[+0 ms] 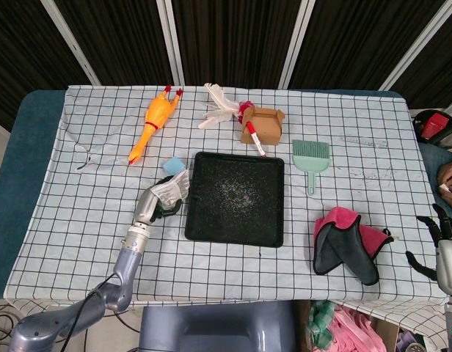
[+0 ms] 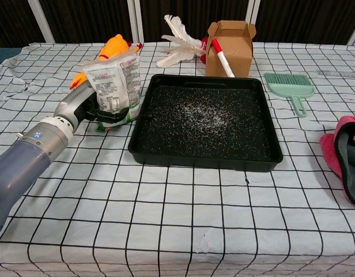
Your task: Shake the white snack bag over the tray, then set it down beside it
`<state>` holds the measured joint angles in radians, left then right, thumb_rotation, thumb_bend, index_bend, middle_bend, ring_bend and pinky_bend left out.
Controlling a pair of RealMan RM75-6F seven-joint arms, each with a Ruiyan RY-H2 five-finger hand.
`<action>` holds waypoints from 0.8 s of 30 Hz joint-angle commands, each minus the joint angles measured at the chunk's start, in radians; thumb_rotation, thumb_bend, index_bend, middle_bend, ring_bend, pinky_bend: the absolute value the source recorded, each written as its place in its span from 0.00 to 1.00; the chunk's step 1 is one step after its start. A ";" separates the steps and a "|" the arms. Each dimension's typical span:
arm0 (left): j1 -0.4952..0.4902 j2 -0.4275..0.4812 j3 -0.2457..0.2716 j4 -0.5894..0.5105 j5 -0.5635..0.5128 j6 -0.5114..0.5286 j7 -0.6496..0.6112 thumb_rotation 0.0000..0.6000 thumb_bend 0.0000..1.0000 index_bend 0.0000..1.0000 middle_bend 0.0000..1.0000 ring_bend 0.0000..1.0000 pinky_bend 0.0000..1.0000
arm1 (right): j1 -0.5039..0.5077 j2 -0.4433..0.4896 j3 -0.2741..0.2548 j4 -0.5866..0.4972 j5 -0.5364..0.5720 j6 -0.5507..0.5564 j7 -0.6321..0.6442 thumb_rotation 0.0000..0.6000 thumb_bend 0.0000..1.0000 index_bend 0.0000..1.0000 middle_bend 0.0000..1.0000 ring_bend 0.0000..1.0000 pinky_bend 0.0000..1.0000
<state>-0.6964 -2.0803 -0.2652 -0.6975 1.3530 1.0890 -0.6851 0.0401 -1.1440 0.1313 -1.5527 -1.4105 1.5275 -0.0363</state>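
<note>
While left hand [image 2: 85, 107] grips it, snack bag [image 2: 115, 85] upright, beside tray [image 2: 144, 124]

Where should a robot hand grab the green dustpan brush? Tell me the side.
Grip the green brush by its narrow handle, which points toward the robot's edge of the table. Come from above on the near side; the wide bristle head lies flat on the cloth, apart from the tray.

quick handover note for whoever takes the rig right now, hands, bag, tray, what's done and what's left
Left hand: holds the white snack bag upright on the cloth, just left of the black tray.
Right hand: open, idle at the table's right edge, holding nothing.
Done: white crumbs lie scattered in the tray, so the shaking looks finished; the bag is beside the tray.
Left: release the bag and withdraw the left hand.
</note>
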 commanded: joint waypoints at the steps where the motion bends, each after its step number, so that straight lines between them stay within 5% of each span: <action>1: -0.001 0.002 0.001 0.000 -0.003 -0.010 -0.003 1.00 0.52 0.30 0.35 0.24 0.43 | 0.000 -0.001 0.000 0.001 -0.001 0.001 -0.002 1.00 0.18 0.24 0.05 0.14 0.28; 24: 0.006 0.014 0.012 -0.024 0.007 0.006 0.011 1.00 0.53 0.30 0.35 0.24 0.43 | -0.002 0.003 0.004 -0.010 -0.002 0.011 -0.002 1.00 0.18 0.24 0.05 0.14 0.28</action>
<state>-0.6903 -2.0660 -0.2536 -0.7214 1.3597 1.0944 -0.6745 0.0379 -1.1412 0.1349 -1.5626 -1.4125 1.5385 -0.0385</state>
